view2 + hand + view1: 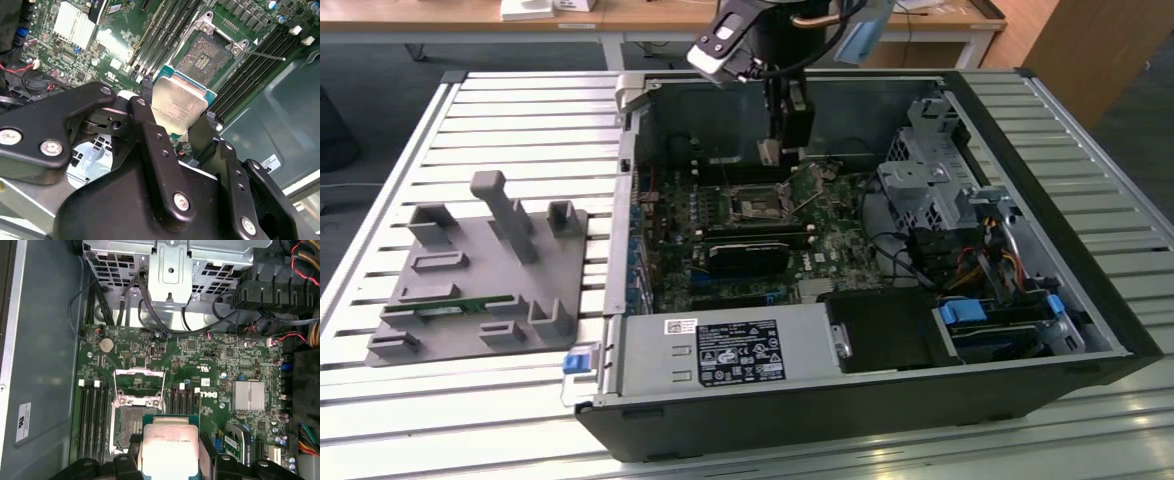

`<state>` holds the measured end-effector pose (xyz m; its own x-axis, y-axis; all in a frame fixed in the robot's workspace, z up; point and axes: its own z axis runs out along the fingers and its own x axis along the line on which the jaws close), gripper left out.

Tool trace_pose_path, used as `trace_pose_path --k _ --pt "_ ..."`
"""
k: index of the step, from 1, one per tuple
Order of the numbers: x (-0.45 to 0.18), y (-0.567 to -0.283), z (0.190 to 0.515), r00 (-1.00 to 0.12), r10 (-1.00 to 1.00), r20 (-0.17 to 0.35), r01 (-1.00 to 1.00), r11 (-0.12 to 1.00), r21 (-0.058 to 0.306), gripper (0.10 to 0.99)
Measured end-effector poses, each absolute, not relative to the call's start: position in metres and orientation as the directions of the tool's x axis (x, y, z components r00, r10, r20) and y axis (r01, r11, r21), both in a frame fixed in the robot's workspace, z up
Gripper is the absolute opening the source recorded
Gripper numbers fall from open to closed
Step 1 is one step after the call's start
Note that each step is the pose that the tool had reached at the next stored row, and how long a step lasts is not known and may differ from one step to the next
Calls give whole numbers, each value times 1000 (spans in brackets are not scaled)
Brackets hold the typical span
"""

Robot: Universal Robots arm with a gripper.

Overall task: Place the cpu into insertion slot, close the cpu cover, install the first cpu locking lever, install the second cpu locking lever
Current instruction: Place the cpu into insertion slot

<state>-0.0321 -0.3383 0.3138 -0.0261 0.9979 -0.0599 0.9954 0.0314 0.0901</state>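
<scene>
Placing is judged the step in hand: the cpu (pixel 180 97) is clamped in the gripper (pixel 176 111), held just beside the insertion slot (pixel 207 55), apparently clear of it. With the cpu cover (pixel 140 372) standing open off the slot, squared, level lowering is called for.

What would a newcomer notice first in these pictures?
A small square chip with a dull silver-grey top, gripped in the black hand, hangs over the green circuit board near the open square black socket. In the exterior view, the arm reaches into an open black computer case on a slatted metal table.
</scene>
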Motion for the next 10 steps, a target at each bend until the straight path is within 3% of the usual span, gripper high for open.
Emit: trace_pose_path --k 10 --pt "-32 -337 303 -26 998 -60 995 32 90 533"
